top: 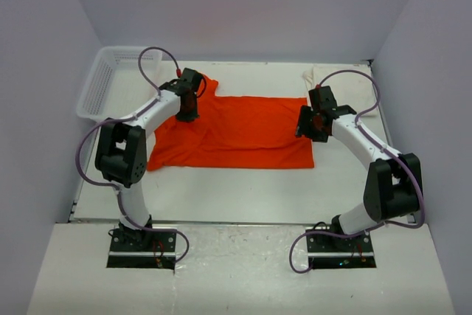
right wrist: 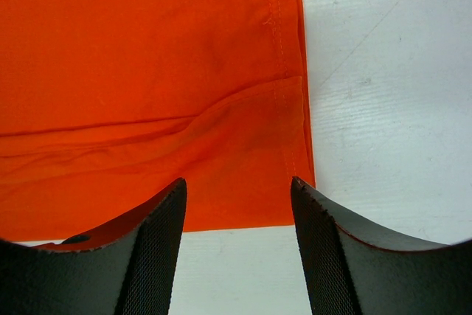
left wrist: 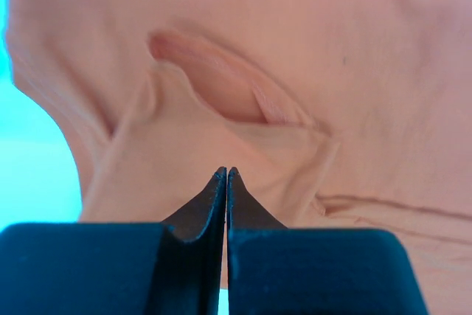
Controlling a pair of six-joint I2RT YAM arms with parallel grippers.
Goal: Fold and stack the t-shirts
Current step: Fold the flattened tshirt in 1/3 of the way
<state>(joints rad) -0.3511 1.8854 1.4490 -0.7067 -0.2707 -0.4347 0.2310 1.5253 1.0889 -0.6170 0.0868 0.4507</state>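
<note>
**Folding the first shirt: both arms are at its two ends, and the fold is not yet made**

The orange t-shirt (top: 243, 130) lies spread across the middle of the table (top: 243, 193), while the cream t-shirt (top: 354, 86) waits at the far right corner, well apart from the left arm. The left gripper (left wrist: 226, 173) is fully closed at the sleeve end of the orange shirt, its tips in the air above the cloth; we cannot tell if cloth is really pinched. The right gripper (right wrist: 237, 189) stands open above the hem corner and holds nothing. In our judgement, the right gripper must next go down and close on this corner, so that both ends can be lifted together and folded over.
</note>
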